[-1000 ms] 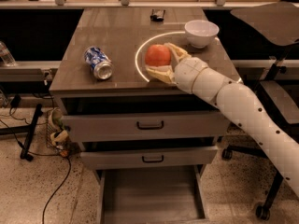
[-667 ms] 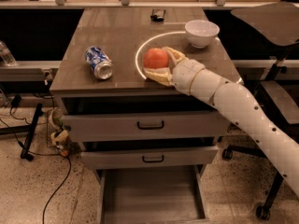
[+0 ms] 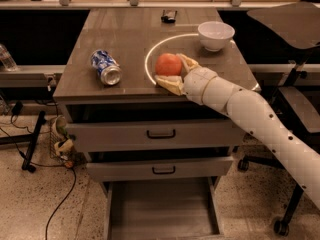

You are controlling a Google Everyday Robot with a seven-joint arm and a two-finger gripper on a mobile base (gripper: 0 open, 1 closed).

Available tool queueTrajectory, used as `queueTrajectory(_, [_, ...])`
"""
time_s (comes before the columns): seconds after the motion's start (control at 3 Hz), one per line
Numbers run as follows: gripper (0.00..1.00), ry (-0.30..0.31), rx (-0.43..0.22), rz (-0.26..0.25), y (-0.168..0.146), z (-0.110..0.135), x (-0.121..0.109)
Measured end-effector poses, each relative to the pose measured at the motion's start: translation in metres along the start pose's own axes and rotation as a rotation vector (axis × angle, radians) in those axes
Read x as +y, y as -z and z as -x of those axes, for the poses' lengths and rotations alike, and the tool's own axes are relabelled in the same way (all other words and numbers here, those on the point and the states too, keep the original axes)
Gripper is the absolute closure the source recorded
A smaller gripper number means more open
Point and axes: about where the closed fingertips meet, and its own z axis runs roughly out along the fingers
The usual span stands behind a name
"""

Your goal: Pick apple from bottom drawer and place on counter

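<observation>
**Mia:** Where is the hand [image 3: 170, 70]?

**Tom:** It is up on the surface [image 3: 125, 39], near the front edge, on the right half. The long white arm [image 3: 250, 114] comes in from the lower right. It slants up and to the left to reach the hand. The arm is low, and its thick round wrist part lies just over the front edge.

**Mia:** What is the hand doing?

**Tom:** It is letting go of the apple [image 3: 168, 64]. One yellowish finger [image 3: 186, 63] curls round the back of the apple. The other one lies along the front of it. The apple sits loosely between them, at the left end of the hand. I cannot tell if the apple rests on the surface or hangs just over it.

**Mia:** What else is near the hand?

**Tom:** A thin white arc [image 3: 149, 56] is drawn on the surface, and the hand and the apple are inside it. A white bowl [image 3: 215, 35] stands behind the hand, a bit to the right, not touching it. A blue and white can [image 3: 105, 67] lies on its side to the left of the hand, well apart.

**Mia:** And the drawers?

**Tom:** There are three below the hand. The top two drawers [image 3: 161, 133] are shut, and each has a dark handle. The bottom drawer [image 3: 162, 209] is pulled out, far below the hand, and its flat grey floor shows.
</observation>
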Motion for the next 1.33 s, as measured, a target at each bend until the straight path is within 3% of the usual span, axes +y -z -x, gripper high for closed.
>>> queueTrajectory(0.67, [0.0,-0.008,0.011,0.004,0.003,-0.004,-0.001])
queueTrajectory(1.0, [0.0,-0.018,-0.016,0.01,0.023,0.005,-0.009])
queueTrajectory(1.33, [0.1,0.006,-0.066,0.005,0.073,0.027,-0.021])
